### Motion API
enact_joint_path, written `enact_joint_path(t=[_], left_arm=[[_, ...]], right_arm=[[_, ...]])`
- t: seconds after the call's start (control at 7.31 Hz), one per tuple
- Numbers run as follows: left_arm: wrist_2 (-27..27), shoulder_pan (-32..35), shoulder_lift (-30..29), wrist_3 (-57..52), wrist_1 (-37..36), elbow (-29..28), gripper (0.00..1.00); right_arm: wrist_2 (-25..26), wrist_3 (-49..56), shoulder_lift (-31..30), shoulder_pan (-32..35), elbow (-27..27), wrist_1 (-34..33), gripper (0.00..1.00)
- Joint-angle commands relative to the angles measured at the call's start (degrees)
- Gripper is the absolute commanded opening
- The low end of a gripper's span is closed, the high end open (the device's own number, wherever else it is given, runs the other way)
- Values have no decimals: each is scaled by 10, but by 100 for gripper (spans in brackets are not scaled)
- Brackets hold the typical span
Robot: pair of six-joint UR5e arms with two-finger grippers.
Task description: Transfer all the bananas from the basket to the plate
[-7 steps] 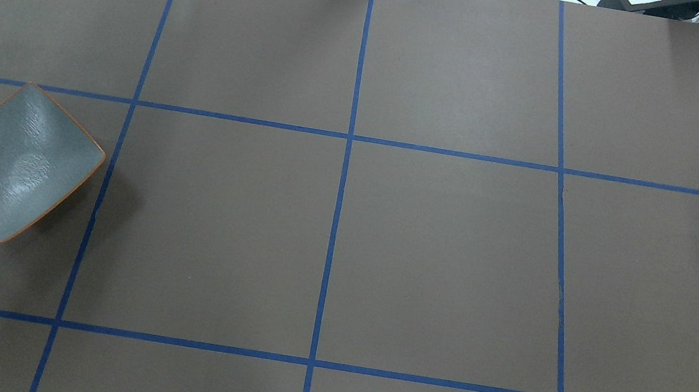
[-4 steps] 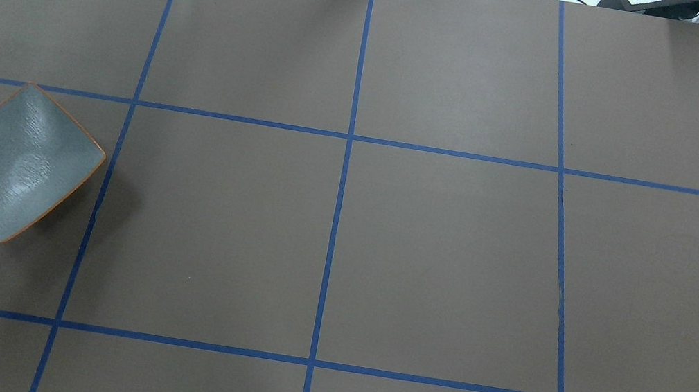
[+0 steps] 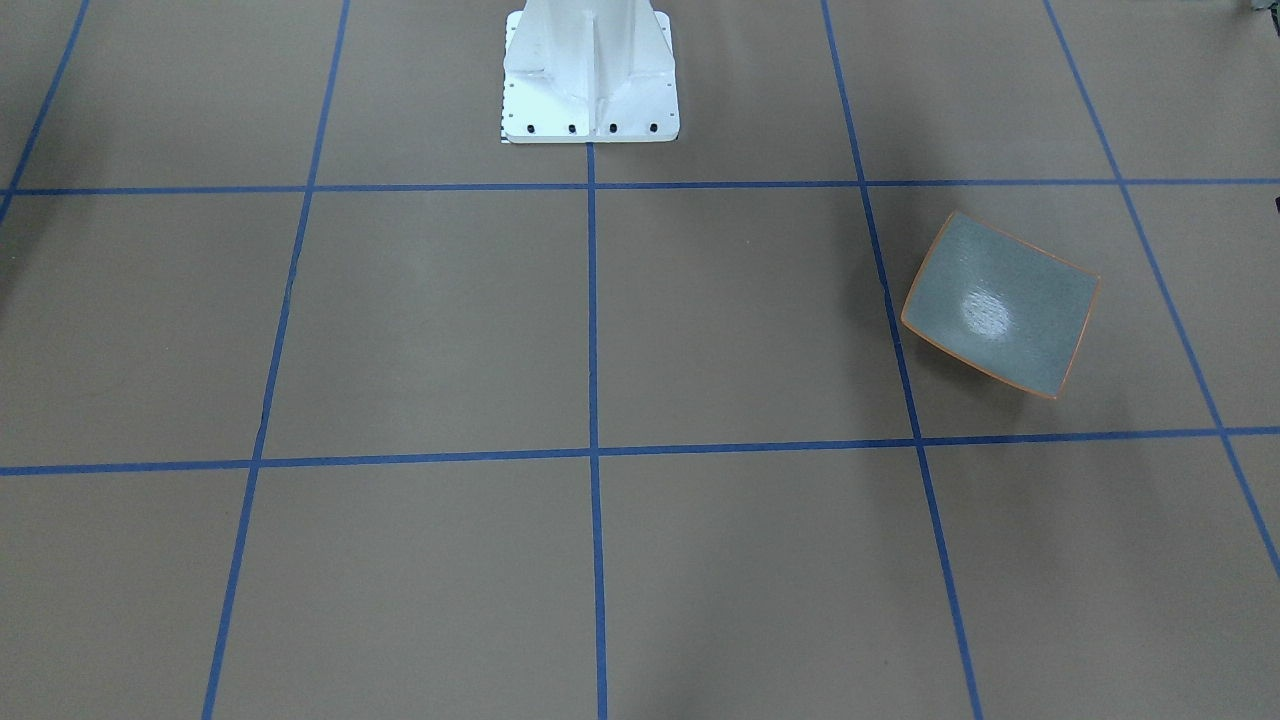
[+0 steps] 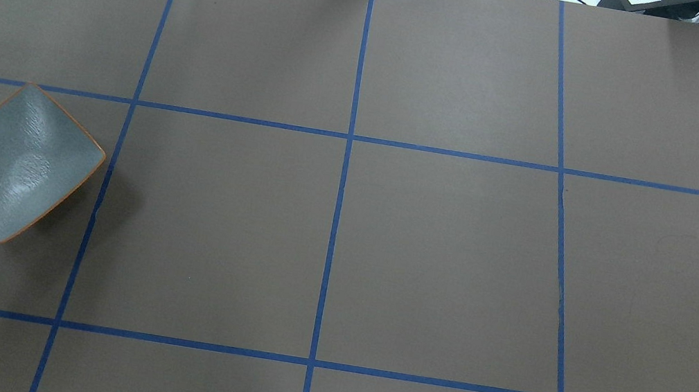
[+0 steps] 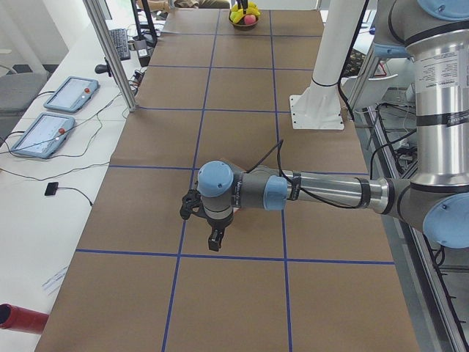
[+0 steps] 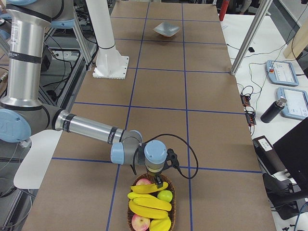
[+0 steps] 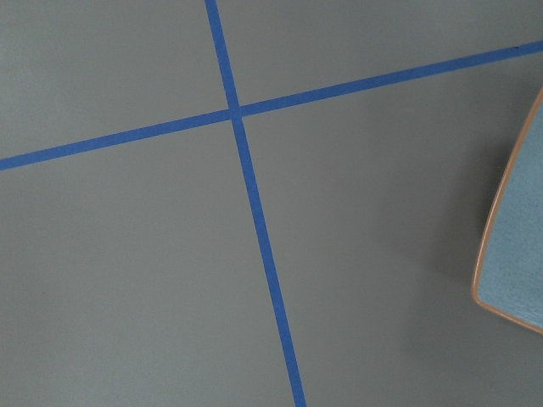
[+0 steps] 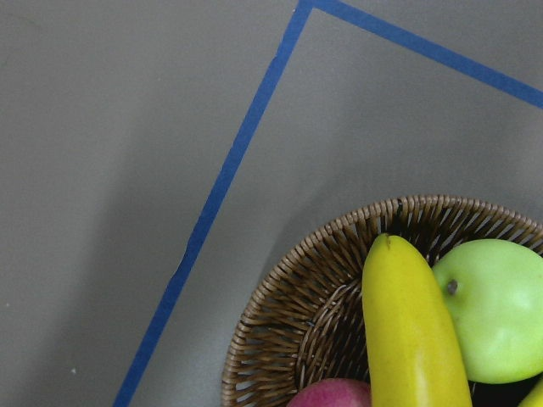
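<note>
We count 1 plate, 1 wicker basket & in it approx. 4 bananas (they overlap, so the no. isn't certain), 2 reddish apples and 1 green apple. We see 2 robot arms, i.e. the left arm and the right arm, plus 1 white pedestal. Off to the side we count 2 tablets, 1 dark bottle & 1 red cylinder; in the overhead view, 2 blue tape lines run lengthwise & 5 across.
</note>
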State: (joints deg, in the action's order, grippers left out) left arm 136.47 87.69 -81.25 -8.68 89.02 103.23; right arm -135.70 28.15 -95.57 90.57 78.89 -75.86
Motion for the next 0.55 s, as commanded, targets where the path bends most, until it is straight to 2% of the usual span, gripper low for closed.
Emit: enact_joint_path(t=[0.0,0.41], left_arm=[[-1,0,3,-1,0,0,100],[-1,0,4,-1,0,-1,100]], right_arm=[[-3,31,51,14,-67,0,100],[-2,30,37,14,-72,1,99]])
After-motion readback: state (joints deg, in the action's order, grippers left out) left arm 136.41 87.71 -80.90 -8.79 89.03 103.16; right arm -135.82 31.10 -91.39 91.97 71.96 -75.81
